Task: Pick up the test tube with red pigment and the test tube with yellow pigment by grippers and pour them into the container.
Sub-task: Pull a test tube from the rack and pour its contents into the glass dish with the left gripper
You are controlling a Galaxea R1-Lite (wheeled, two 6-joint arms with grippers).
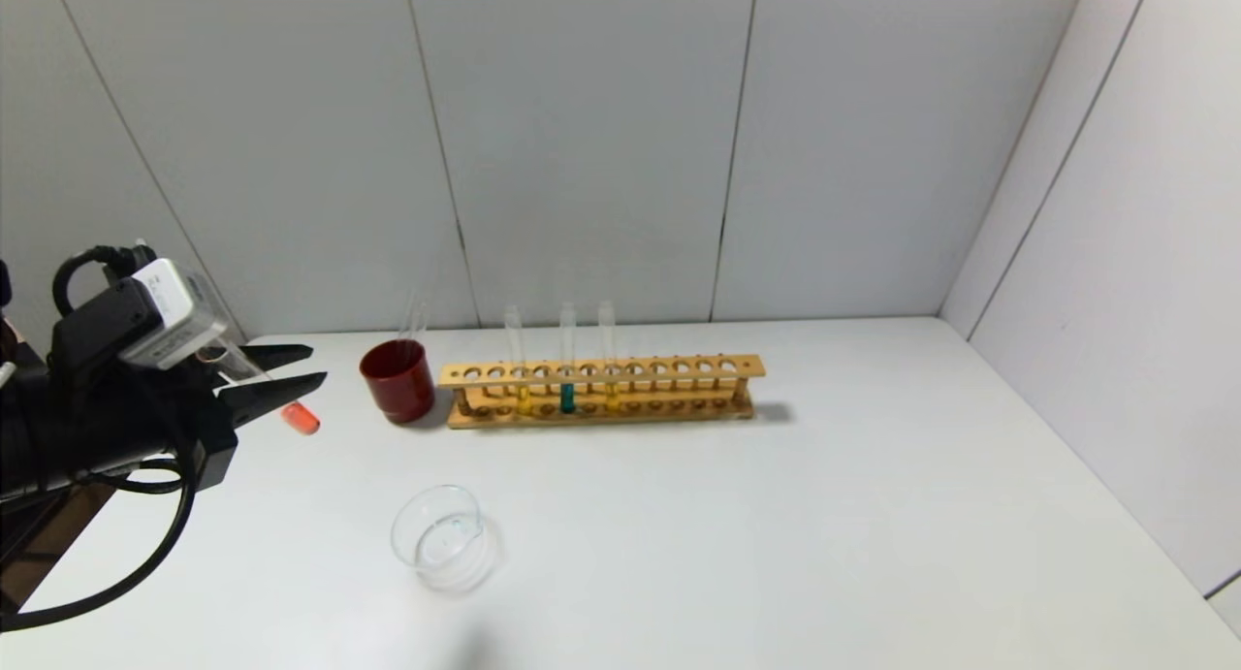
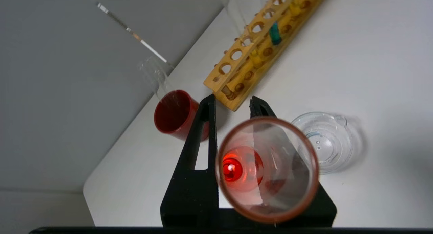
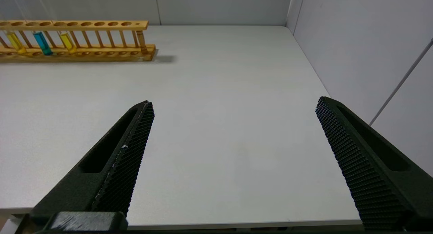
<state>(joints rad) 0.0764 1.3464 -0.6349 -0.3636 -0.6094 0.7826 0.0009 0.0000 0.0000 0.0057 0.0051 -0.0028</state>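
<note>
One tube, the test tube with red pigment (image 1: 296, 416), was pinched in the left gripper (image 1: 281, 377); right gripper (image 3: 233, 112) spread, idle. Advised: carry level to the container (image 1: 444, 538), tip slowly.

Beside the wooden rack (image 1: 601, 391), the dark red cup (image 1: 398, 380) hides the foot of a clear tube (image 1: 415, 319) standing in it. The rack's left end is cut off in the right wrist view. The left gripper (image 1: 286, 374) covers the middle of the red tube (image 1: 302, 419).
</note>
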